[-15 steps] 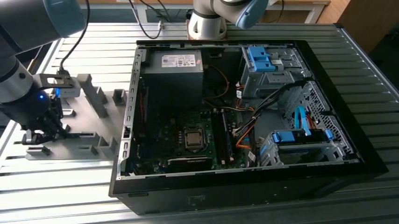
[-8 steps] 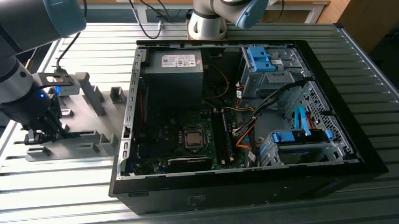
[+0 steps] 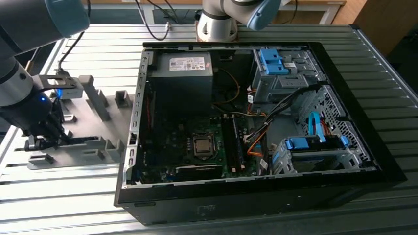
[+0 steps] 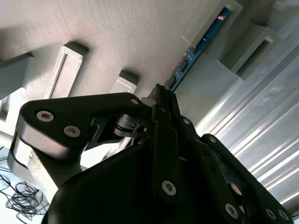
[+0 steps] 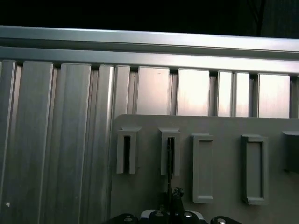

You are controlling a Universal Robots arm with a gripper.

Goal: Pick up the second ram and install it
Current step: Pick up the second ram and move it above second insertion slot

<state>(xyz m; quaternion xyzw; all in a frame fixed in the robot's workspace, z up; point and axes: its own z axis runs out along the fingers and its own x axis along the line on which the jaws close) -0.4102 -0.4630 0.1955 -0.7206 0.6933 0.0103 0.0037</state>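
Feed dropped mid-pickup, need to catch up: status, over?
Hand down at grey fixture. Second ram on edge in fixture slot, hand at its end, not lifted. Open PC case to exterior view's right of fixture.

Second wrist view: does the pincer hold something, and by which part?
It cannot be told: the pincer is at one end of the second ram, which sits in the grey fixture.

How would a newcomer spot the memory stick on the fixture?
At the exterior view's left, beside the open black computer case, lies a grey plastic fixture plate. The thin dark ram stick stands on edge in its raised blocks, by the gripper; it alone shows blue among plain grey blocks.
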